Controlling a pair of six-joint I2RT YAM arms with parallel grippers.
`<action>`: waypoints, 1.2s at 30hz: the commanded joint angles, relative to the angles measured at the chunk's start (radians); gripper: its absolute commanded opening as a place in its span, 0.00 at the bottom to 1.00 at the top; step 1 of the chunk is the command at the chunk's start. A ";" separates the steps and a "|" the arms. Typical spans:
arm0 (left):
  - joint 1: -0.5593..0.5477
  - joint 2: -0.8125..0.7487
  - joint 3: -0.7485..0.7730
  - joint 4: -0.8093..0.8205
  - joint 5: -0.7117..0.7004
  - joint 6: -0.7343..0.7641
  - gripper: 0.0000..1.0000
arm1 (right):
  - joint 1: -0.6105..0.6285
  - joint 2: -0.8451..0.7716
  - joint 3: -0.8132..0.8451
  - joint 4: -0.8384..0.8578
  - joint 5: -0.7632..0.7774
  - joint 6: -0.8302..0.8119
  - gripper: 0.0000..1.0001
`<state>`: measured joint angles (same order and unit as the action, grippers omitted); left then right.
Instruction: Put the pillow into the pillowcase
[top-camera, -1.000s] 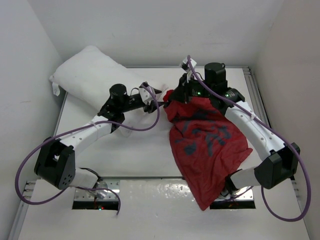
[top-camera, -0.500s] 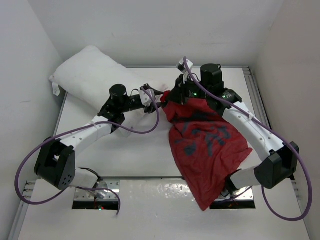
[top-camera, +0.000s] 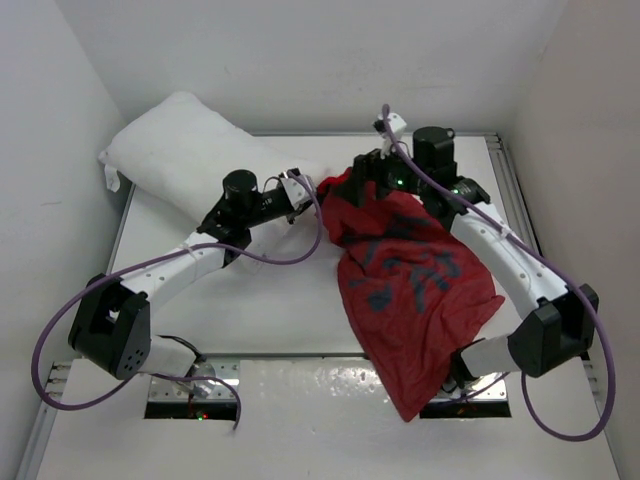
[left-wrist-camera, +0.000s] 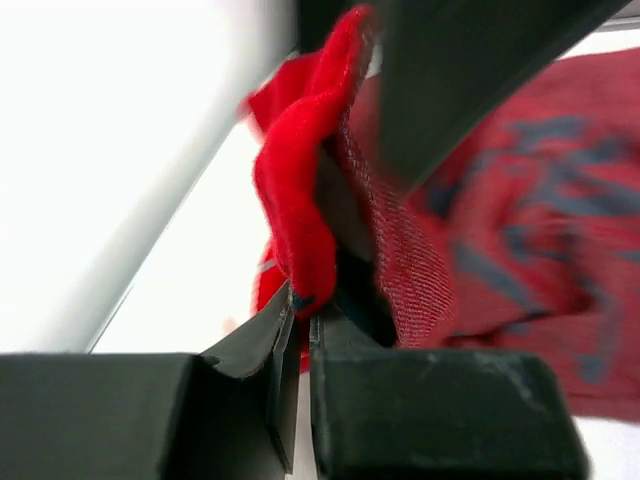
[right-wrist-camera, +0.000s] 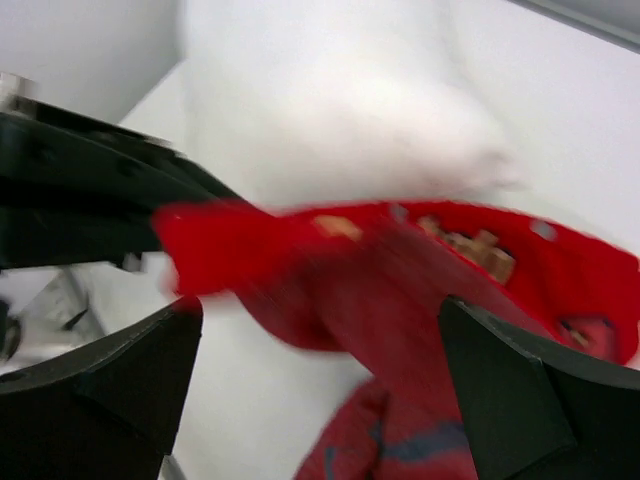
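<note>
**Markings.** The pillowcase (top-camera: 415, 280) is red with a dark blue-grey print. The print is too blurred to read. In the right wrist view, small gold motifs show along its far edge. The pillow (top-camera: 185, 150) is plain white and has a small white tag (top-camera: 110, 180) at its left corner.

**Contents.** The pillow lies wholly outside the pillowcase. Whether the pillowcase is open cannot be told from these views.

**Position.**
- The pillow rests at the far left of the table (top-camera: 270, 310), against the left wall. Its right end comes just beside the far edge of the pillowcase.
- The pillowcase spreads from the far centre to the near right. Its near corner hangs past the table edge, over the base of the right arm.

**Fingers.**
- The left fingers (top-camera: 308, 192) are pressed together, pinching a fold of the far left edge of the pillowcase.
- The right fingers (top-camera: 362, 172) are spread wide. A band of red fabric runs across the gap between them and is not gripped. The pillow lies beyond it.

**Edges and room.** Metal rails (top-camera: 505, 180) border the left, far and right sides of the table, and white walls stand close behind them. Bare table lies between the left arm and the pillowcase.
</note>
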<state>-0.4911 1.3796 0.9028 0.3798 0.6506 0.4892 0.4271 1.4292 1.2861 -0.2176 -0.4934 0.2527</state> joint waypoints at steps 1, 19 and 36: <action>0.005 -0.001 0.030 0.039 -0.311 -0.034 0.00 | -0.099 -0.104 -0.043 0.014 0.091 0.062 0.99; 0.034 -0.030 0.022 0.002 -0.422 -0.006 0.00 | -0.395 -0.122 -0.534 -0.244 0.709 0.315 0.99; 0.046 -0.036 0.010 0.093 -0.627 0.057 0.00 | -0.547 -0.053 -0.592 -0.089 0.656 0.353 0.00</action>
<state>-0.4625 1.3800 0.9024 0.3676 0.1589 0.5098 -0.0975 1.4094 0.6014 -0.3874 0.1638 0.6483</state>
